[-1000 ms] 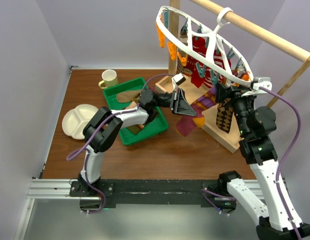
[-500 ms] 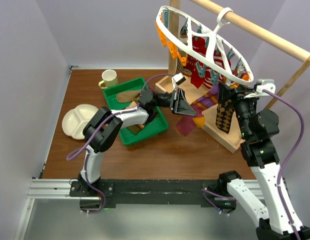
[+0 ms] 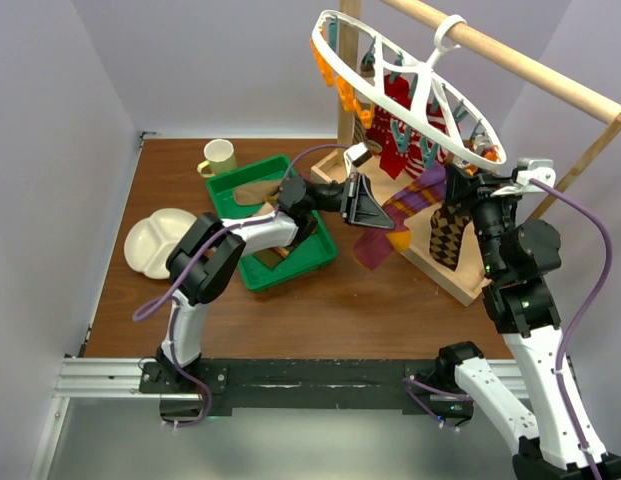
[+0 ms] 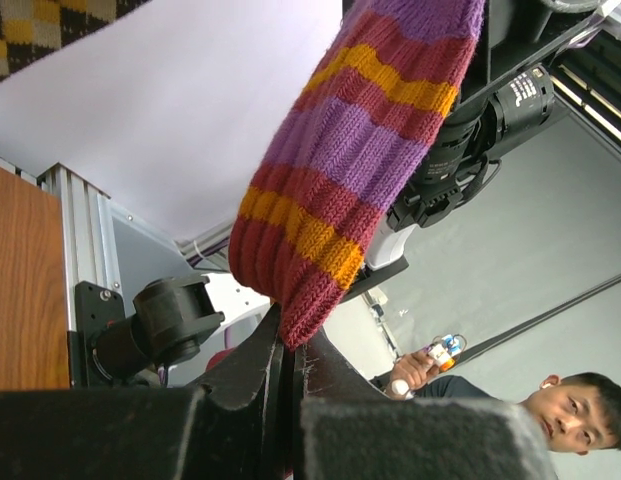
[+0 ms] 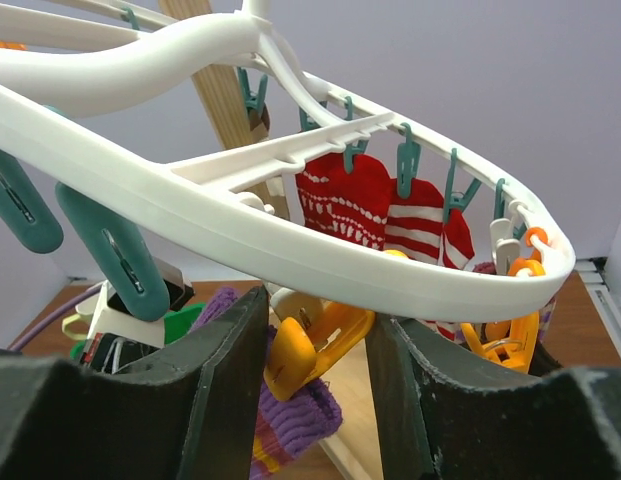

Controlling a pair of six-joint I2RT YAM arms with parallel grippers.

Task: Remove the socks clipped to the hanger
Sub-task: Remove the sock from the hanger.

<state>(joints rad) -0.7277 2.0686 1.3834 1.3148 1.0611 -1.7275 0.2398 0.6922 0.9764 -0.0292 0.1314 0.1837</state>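
The white oval hanger (image 3: 410, 90) hangs by its hook from a wooden rail, with teal and orange clips under it. My left gripper (image 3: 375, 215) is shut on the middle of a maroon, purple and orange striped sock (image 3: 400, 210). In the left wrist view the sock (image 4: 350, 150) rises out of the shut left gripper (image 4: 290, 345). My right gripper (image 5: 320, 320) is open just under the hanger rim (image 5: 240, 230). Its jaws stand on either side of an orange clip (image 5: 310, 345) that pinches the sock's purple cuff (image 5: 290, 420). Red and white socks (image 5: 390, 210) hang behind. A black and tan argyle sock (image 3: 448, 230) hangs beside the right gripper (image 3: 460, 185).
A green tray (image 3: 275, 225), a pale mug (image 3: 220, 157) and a white divided plate (image 3: 155, 240) are on the left of the table. The wooden rail (image 3: 510, 55), its post (image 3: 348, 80) and base board (image 3: 440, 262) fill the back right.
My right gripper has moved slightly up and right against the hanger rim, and the hanger and argyle sock have shifted a little. The left gripper holds the striped sock almost in place.
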